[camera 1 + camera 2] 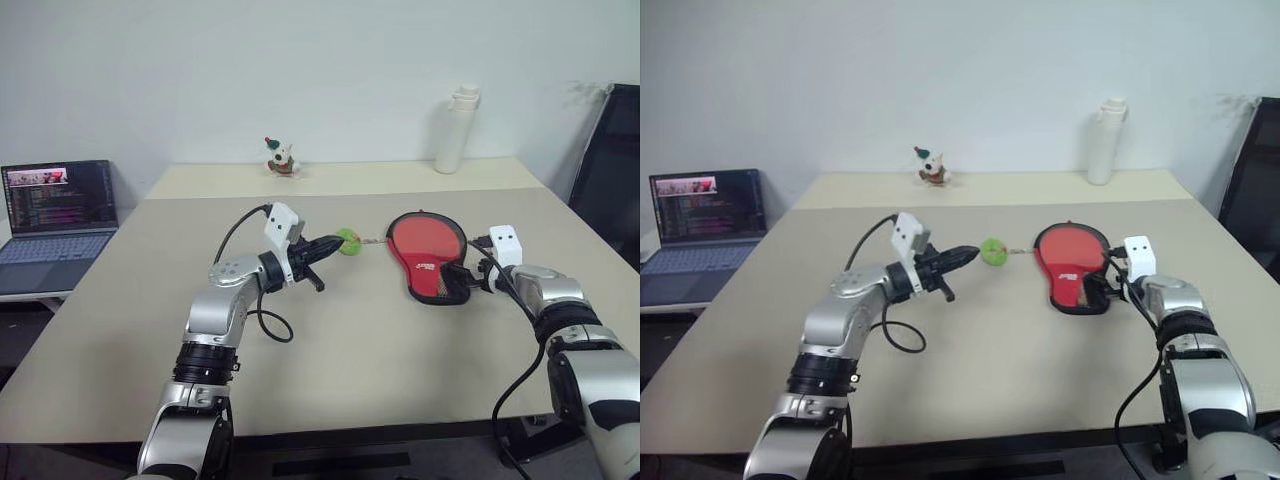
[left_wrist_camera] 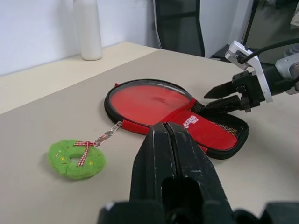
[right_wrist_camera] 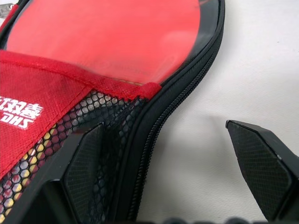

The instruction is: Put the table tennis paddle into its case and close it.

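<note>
red and black case (image 1: 428, 257) is lying flat on the beige table (image 1: 350, 350), red side up with the mesh pocket and white logo at its narrow end, over toward the robot's right. through the clear round window you can see the red face of the table tennis paddle (image 2: 148, 99), so it's sitting inside the pouch. can't tell from here if the zip is run all the way round. a little green felt wreath (image 1: 348, 241) with a red bow hangs off the zip pull by a short chain, lying on the table just beside the round end of the case.

left gripper (image 1: 330, 245) is pointing level across the table toward that wreath, tip right near it, fingers pinched fully together with nothing between them. right gripper (image 2: 223, 96) is down at the narrow mesh end of the case with its jaws spread wide, one finger over the mesh pocket and the other over bare table past the zip edge, not clamped on anything.

back of the table has a white bottle (image 1: 457, 130) and a small figurine (image 1: 281, 157). laptop (image 1: 57, 215) is open off to the robot's left, black chair (image 1: 610, 170) on the far right.
</note>
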You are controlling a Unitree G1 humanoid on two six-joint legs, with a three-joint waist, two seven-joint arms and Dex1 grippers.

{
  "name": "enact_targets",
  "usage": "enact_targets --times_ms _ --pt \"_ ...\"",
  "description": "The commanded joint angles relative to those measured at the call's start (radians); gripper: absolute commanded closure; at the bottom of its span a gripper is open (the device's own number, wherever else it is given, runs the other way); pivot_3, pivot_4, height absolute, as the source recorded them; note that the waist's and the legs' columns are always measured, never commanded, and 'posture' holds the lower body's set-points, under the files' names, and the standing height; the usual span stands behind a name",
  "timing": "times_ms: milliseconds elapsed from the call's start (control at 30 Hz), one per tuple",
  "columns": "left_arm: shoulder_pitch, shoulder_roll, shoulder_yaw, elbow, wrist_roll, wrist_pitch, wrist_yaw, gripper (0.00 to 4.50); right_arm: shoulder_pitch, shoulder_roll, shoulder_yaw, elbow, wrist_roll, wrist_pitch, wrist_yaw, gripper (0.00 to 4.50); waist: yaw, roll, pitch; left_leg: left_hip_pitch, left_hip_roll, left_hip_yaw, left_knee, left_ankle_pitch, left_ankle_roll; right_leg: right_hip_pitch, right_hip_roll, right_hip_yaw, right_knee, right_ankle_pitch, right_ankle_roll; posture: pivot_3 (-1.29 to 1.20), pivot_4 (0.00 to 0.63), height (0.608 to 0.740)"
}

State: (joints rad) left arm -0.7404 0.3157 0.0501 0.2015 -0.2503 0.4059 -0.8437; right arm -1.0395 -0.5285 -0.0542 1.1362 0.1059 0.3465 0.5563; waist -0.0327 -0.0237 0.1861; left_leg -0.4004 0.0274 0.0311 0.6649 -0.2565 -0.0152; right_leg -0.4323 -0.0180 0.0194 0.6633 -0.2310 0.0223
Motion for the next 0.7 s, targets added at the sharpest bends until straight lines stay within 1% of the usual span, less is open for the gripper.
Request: enact_targets --times_ms 33,100,333,500,633,700 --pt "-0.001 0.020 -0.002 -0.048 -0.018 -0.007 0.007 4.50 -0.022 0.016 0.008 0.016 -0.021 -0.012 0.042 0.19 -0.002 0.000 0.000 0.000 0.000 0.000 0.000 0.000 0.000 0.000 0.000 0.000 0.000 0.000 0.000 0.00 0.150 0.740" --pt "0.000 0.026 -0.003 -0.054 -0.022 -0.003 0.009 4.50 -0.028 0.034 0.012 0.022 -0.026 0.001 0.065 0.54 -0.005 0.000 0.000 0.000 0.000 0.000 0.000 0.000 0.000 0.000 0.000 0.000 0.000 0.000 0.000 0.00 0.150 0.740" --pt "0.012 0.055 -0.003 -0.065 -0.027 -0.001 0.012 4.50 -0.047 0.071 0.015 0.077 -0.053 0.026 0.075 2.91 -0.015 0.000 0.000 0.002 0.001 0.000 0.000 0.000 0.000 0.002 0.000 0.000 0.001 0.001 -0.001 0.00 0.150 0.740" --pt "0.047 0.079 0.001 -0.105 -0.046 0.016 0.000 4.50 -0.057 0.089 -0.006 0.111 -0.052 0.044 0.068 4.45 -0.017 0.000 0.000 0.004 0.001 -0.001 0.000 0.000 0.000 0.005 0.000 0.000 0.000 0.001 -0.001 0.00 0.150 0.740" --pt "0.124 0.145 0.005 -0.182 -0.105 0.069 -0.082 4.50 -0.073 0.110 -0.025 0.108 -0.036 0.062 0.095 4.48 -0.025 0.000 0.000 0.006 0.001 -0.001 -0.001 0.000 0.000 0.007 0.000 0.000 0.000 0.001 -0.001 0.00 0.150 0.740" --pt "0.192 0.214 0.011 -0.236 -0.146 0.112 -0.153 4.50 -0.094 0.132 -0.042 0.077 -0.011 0.101 0.138 4.48 -0.030 0.000 0.000 0.007 0.001 -0.001 -0.001 0.000 0.000 0.006 0.001 0.000 0.000 0.001 -0.001 0.00 0.150 0.740"
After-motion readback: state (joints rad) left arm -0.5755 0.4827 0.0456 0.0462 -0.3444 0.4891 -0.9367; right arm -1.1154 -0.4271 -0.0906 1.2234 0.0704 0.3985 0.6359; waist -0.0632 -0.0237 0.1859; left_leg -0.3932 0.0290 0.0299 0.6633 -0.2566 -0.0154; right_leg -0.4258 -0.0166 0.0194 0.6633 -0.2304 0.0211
